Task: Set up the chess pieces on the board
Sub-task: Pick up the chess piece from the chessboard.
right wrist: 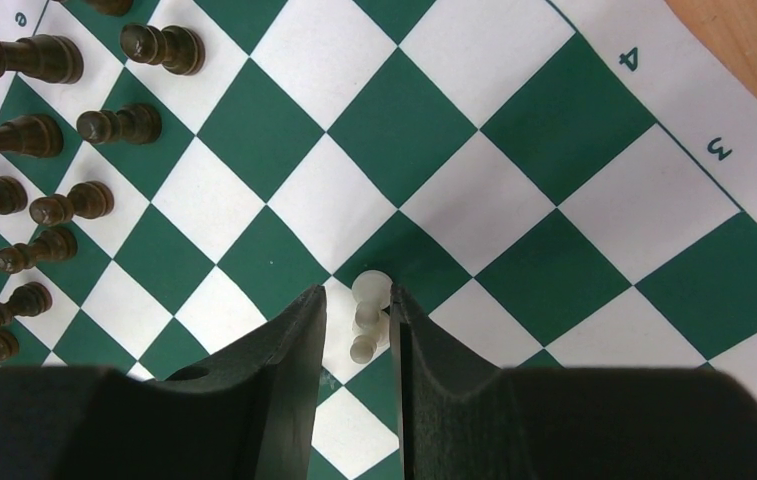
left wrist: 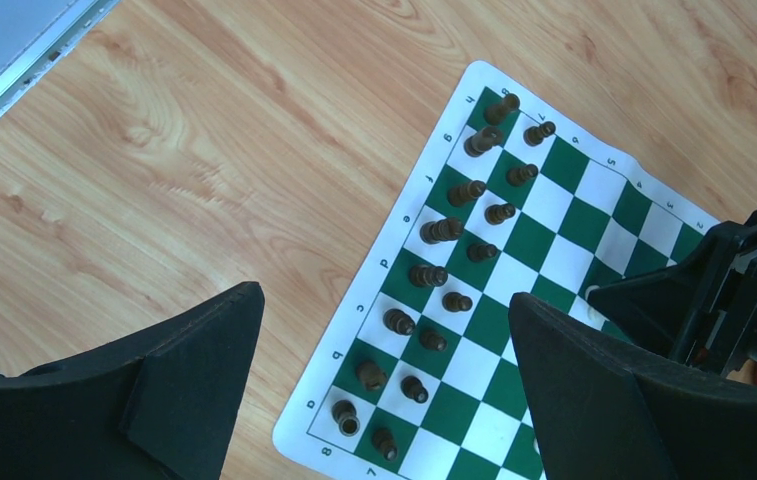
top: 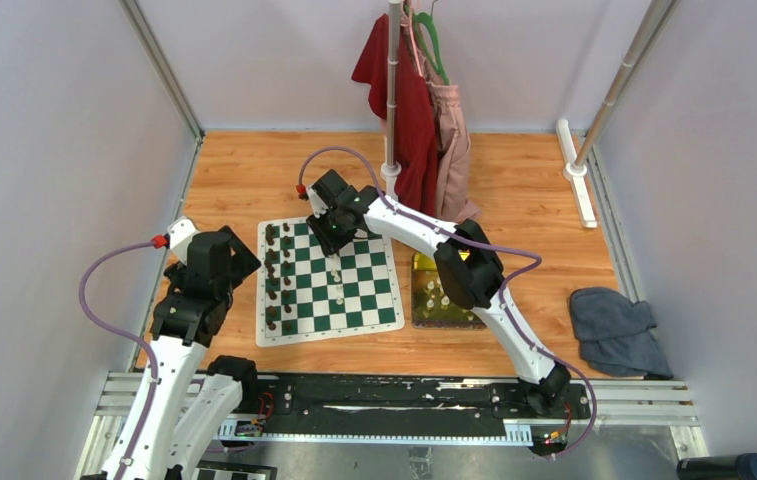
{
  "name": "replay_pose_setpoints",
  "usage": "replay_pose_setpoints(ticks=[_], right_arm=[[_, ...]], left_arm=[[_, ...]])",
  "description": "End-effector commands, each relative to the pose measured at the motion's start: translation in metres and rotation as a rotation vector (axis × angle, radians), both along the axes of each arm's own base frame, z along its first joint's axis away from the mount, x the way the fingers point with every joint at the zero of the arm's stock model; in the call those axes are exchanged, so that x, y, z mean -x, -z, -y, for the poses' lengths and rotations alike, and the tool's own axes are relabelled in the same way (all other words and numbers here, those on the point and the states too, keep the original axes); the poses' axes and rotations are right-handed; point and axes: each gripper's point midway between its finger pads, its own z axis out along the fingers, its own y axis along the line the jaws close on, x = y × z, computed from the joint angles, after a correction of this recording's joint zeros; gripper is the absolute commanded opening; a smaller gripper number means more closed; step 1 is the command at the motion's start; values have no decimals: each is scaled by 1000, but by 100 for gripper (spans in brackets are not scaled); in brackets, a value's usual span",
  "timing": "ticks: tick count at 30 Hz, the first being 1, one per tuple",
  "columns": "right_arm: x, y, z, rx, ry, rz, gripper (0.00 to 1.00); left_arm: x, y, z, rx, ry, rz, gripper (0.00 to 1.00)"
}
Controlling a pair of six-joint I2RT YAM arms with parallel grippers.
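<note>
The green and white board (top: 354, 290) lies on the wooden table. Dark brown chessmen (top: 272, 280) fill its two left columns. My right gripper (top: 332, 235) reaches over the board's far middle. In the right wrist view it (right wrist: 357, 295) is open a narrow way around a cream-white pawn (right wrist: 371, 290), which stands on the board (right wrist: 434, 130). The pawn is close to the right finger, with a gap on its left. A few more white pieces (top: 336, 275) stand mid-board. My left gripper (top: 216, 262) hovers open and empty by the board's left edge (left wrist: 384, 295).
A yellow-green tray (top: 420, 290) with white pieces lies right of the board, partly under the right arm. A pole (top: 392, 90) with red and pink clothes stands behind the board. A grey cloth (top: 616, 330) lies at the far right.
</note>
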Motion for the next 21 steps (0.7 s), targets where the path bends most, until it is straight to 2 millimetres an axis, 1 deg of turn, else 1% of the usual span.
replay_pose_setpoints(ticks=[1,18,21], right_arm=[[1,15,14,50,11,-30,35],[-1,21,19,64,16,-35,28],[-1,22,20,65,19,-36,24]], left_arm=[[-1,-1,-2,-2,-13,13,100],[-3,3,-1,3,-14,9,100],[-3,3,-1,3,-14,9,100]])
